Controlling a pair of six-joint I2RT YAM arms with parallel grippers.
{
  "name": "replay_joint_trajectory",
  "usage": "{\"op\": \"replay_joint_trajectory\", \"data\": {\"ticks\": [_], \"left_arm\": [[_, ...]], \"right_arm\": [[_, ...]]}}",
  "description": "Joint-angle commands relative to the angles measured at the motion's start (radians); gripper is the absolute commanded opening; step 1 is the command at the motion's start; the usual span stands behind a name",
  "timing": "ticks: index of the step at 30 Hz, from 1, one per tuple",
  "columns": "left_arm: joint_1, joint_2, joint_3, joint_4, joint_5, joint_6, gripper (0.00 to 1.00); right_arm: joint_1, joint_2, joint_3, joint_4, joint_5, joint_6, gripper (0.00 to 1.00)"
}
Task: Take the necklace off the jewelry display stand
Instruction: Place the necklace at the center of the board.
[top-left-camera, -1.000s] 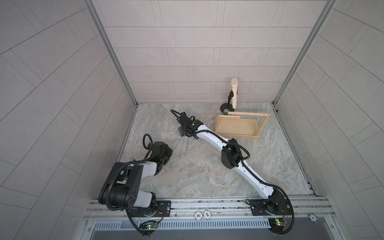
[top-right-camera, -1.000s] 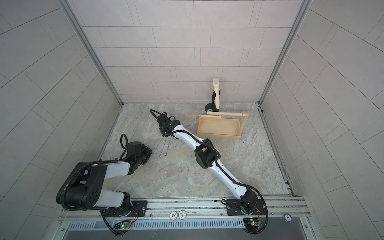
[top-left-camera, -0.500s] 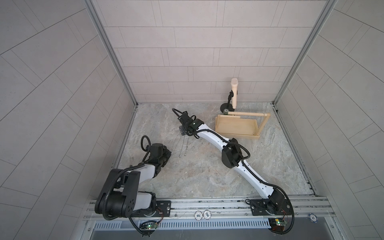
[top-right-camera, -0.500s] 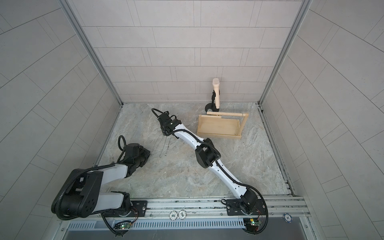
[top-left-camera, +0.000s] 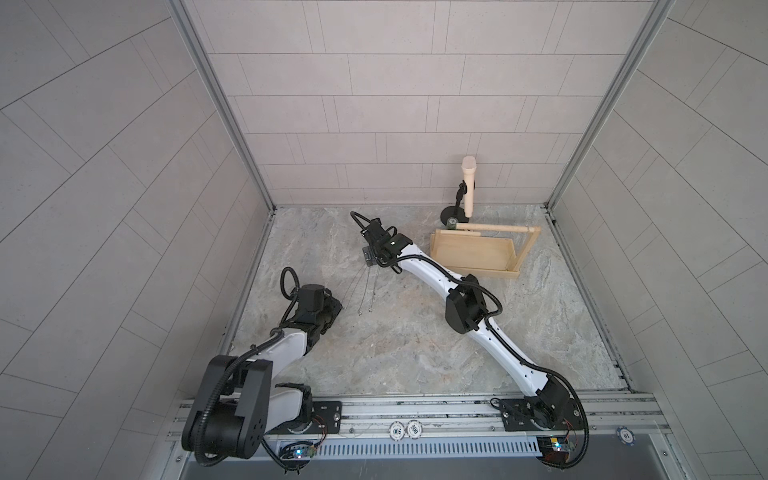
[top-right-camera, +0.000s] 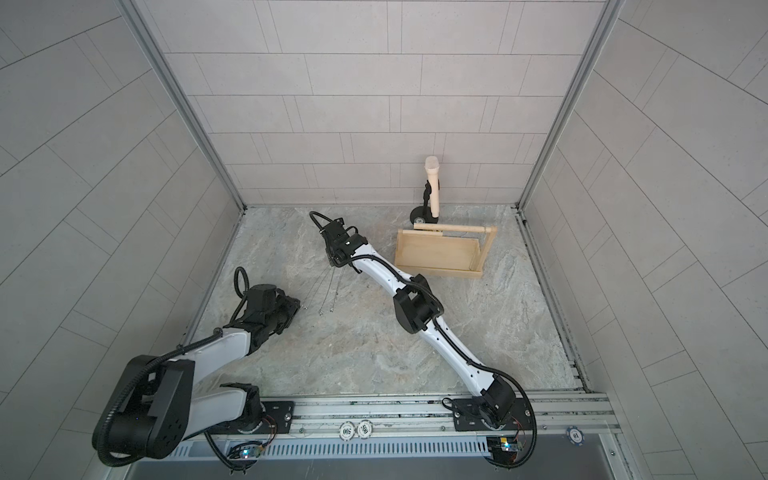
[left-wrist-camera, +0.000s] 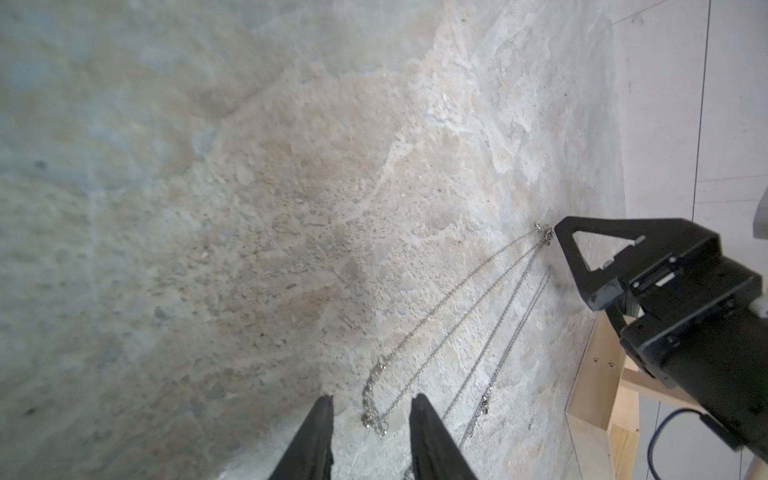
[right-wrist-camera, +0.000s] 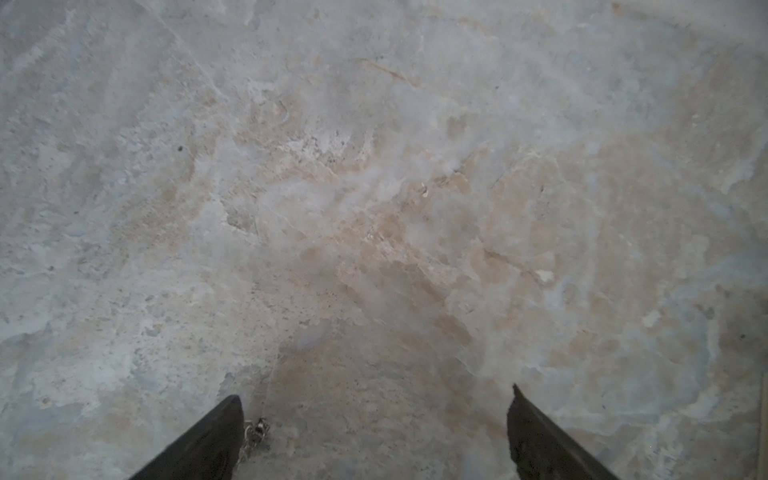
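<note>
1. On the marble tabletop (top-left-camera: 415, 353), in both top views: the necklace (top-left-camera: 365, 291) (top-right-camera: 328, 291) lies stretched flat between the arms, well apart from the jewelry display stand (top-left-camera: 469, 253). The stand's dowel bar (top-left-camera: 494, 227) is bare. The left gripper (top-left-camera: 336, 306) sits at one end of the chain and the right gripper (top-left-camera: 372, 259) at the other.
2. Left wrist view: the left gripper (left-wrist-camera: 372, 398) has its jaws narrowly parted. The chain's bunched end lies loose between them, not pinched.
3. Right wrist view: the right gripper (right-wrist-camera: 376, 394) is spread wide and empty. The clasp (right-wrist-camera: 255, 428) is just beside one finger.
4. Judgement: the necklace is not yet picked up and the grasp is in hand. Next, grip both chain ends without snagging links.
</note>
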Motion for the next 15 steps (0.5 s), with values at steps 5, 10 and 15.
{"op": "replay_joint_trajectory", "data": {"ticks": [5,10,15], "left_arm": [[0.005,0.04,0.084,0.003,0.062,0.048,0.48],[0.004,0.105,0.104,0.087,0.119,0.037,0.58],[0.001,0.121,0.138,0.09,0.149,0.049,0.66]], "right_arm": [[-0.004,0.031,0.028,0.05,-0.037,0.01,1.0],[-0.007,0.007,0.036,0.053,-0.069,-0.005,1.0],[-0.014,-0.069,0.034,0.032,-0.107,-0.044,1.0]]}}
